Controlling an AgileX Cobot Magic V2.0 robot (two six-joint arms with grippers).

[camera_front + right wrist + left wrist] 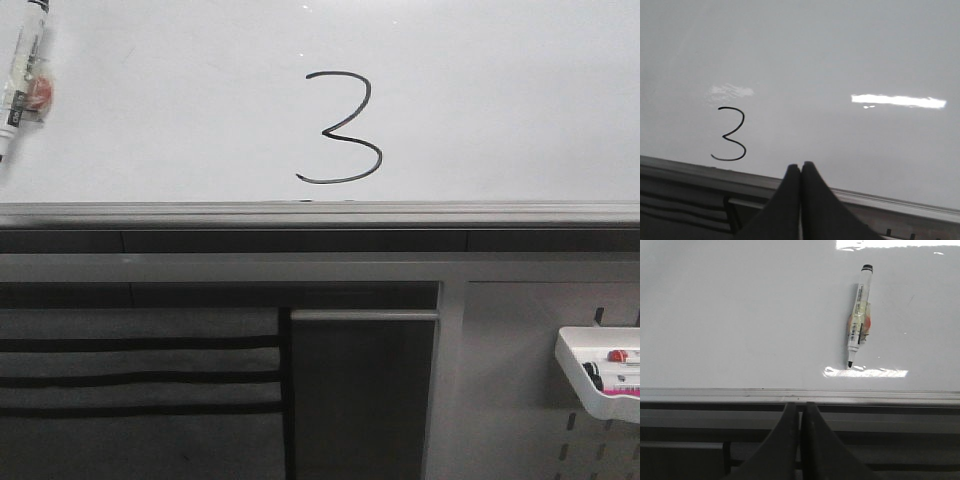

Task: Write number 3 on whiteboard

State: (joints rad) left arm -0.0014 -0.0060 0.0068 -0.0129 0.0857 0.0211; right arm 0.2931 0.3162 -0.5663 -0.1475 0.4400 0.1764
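Observation:
A black hand-drawn number 3 (342,128) stands on the whiteboard (500,100), just above its grey rail; the right wrist view shows the number 3 (730,134) too, on the whiteboard (840,60). A white marker (22,75) with a black tip clings to the board at the far left, and the marker (859,323) also shows in the left wrist view on the whiteboard (730,315). My left gripper (800,405) is shut and empty, below the rail. My right gripper (800,165) is shut and empty, to the right of the digit. Neither gripper shows in the front view.
A grey rail (320,213) runs along the board's lower edge. Below it sit a dark frame with slats (140,375) and a grey perforated panel (520,400). A white tray (605,372) holding markers hangs on that panel at the right.

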